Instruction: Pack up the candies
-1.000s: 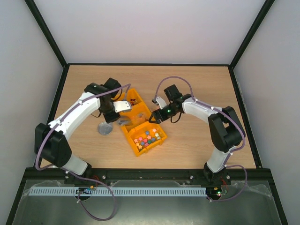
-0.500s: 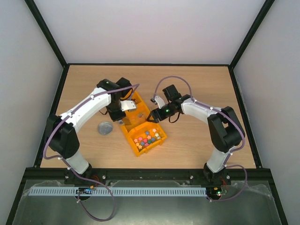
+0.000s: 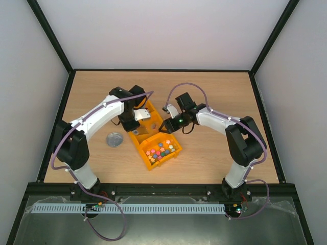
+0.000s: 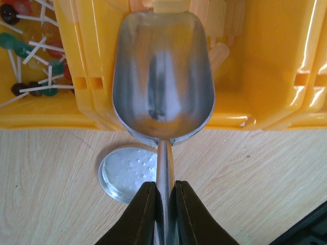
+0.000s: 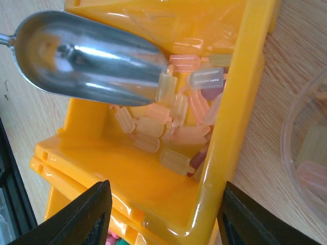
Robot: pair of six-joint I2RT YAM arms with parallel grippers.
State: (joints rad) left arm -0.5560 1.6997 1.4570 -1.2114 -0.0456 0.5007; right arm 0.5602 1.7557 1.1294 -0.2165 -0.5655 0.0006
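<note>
Wooden table point(image 3: 219, 97): left hand point(image 4: 164, 188) pinching scoop point(image 4: 162, 76) handle, mouth toward candies point(image 5: 173, 127) in yellow bin point(image 5: 153, 189); right hand point(image 5: 164, 188) spread.

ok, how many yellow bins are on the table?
3. The far bin holds lollipops; the middle bin holds pastel sweets; the near bin holds coloured candies. More may be hidden.

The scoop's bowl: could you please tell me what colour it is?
The metal scoop is plain shiny silver, best seen in the left wrist view.
</note>
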